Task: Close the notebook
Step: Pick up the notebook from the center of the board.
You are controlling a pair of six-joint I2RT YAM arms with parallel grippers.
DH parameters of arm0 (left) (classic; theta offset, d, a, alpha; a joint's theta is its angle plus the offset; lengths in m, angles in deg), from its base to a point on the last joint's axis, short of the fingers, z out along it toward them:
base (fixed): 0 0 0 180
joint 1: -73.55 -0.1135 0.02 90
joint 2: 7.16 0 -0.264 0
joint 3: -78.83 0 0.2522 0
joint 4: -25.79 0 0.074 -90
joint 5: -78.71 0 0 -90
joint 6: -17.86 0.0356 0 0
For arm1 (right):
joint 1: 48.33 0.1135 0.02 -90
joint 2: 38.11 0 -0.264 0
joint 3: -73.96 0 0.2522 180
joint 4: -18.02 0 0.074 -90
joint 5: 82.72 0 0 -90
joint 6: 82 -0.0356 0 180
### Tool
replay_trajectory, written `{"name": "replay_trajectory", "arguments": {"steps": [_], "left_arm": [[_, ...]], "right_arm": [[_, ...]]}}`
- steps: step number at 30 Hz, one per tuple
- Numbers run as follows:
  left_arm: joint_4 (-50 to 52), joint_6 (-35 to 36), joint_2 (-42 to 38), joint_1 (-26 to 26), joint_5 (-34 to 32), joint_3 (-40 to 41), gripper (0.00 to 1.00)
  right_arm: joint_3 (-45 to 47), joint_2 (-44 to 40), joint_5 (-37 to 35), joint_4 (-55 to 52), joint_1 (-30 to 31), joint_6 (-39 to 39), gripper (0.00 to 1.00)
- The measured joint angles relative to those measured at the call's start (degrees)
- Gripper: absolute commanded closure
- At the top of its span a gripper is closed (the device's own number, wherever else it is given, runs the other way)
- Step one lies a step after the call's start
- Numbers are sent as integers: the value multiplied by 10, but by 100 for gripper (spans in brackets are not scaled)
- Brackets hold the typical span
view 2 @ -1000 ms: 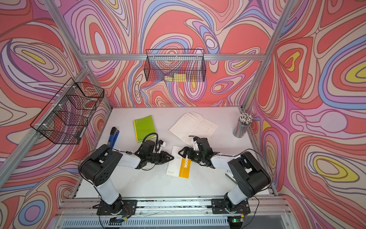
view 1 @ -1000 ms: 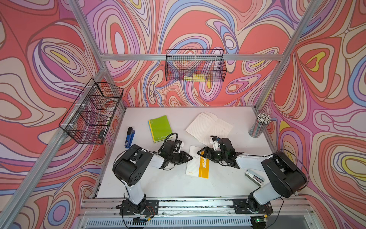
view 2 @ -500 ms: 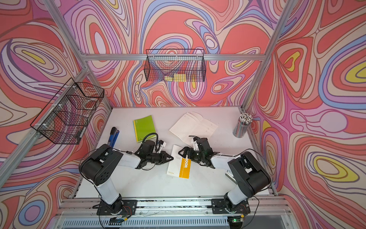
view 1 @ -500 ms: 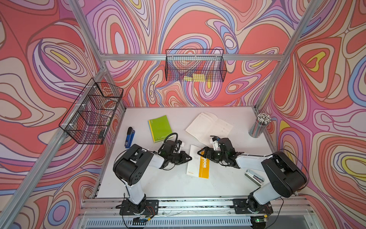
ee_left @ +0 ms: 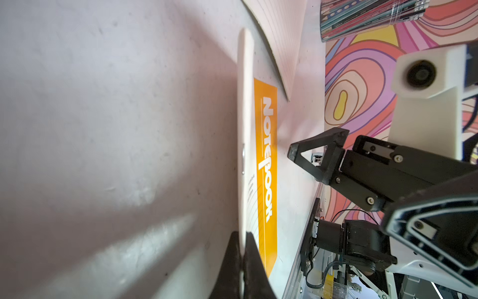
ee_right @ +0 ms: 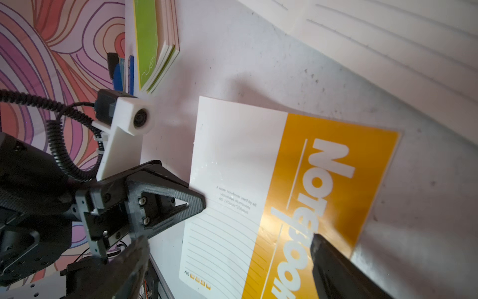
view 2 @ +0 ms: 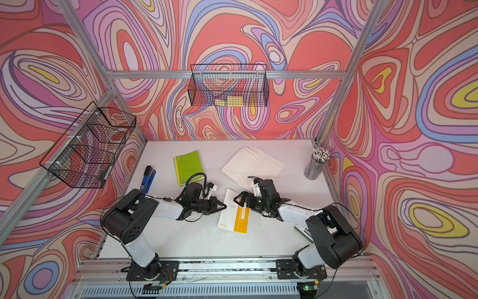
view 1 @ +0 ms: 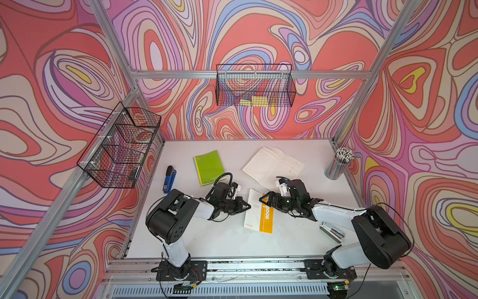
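Notebook [view 1: 258, 214], white-and-orange, rectangular, paper cover, lies closed, left edge raised off white table [view 1: 227, 246] between arms. Left gripper [view 1: 249, 207] pressed together, pinching notebook edge. Right gripper [view 1: 260, 199] spread, one finger [ee_right: 336, 264] over orange band.

A robotics lab cell is seen here, no ordinary office. A white tabletop [view 1: 232, 240] is boxed in by an aluminium frame [view 1: 248, 74], and the walls [view 1: 258, 33] are covered in a swirling printed pattern. A left arm [view 1: 181, 209] and a right arm [view 1: 336, 214] are bolted to a rail [view 1: 253, 265] along the front. Stationery is laid out: an orange notebook [view 1: 266, 217], a green notebook [view 1: 209, 167], a blue stapler [view 1: 169, 178], a cup of pencils [view 1: 337, 165]. A wire basket [view 1: 254, 85] is hung from the back bar, a side basket [view 1: 119, 147] from the left one.
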Motion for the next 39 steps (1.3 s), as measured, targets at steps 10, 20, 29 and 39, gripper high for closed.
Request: {"name": "replay_trajectory", "arguments": {"steps": [10,20,29,39], "left_arm": [[139,35,-80,-4,-14,-57,99],[282,78,-149,-21,-30,-119,100],[365,110,-204,-103,-30,-150,100],[443,145,-203,-203,-2,-244,100]], "right_arm": [[-14,-53,0,-48,0,8,2],[-43,-51,1,-62,0,11,2],[-49,-50,1,-73,0,19,2],[-49,-40,6,-74,0,20,2]]}}
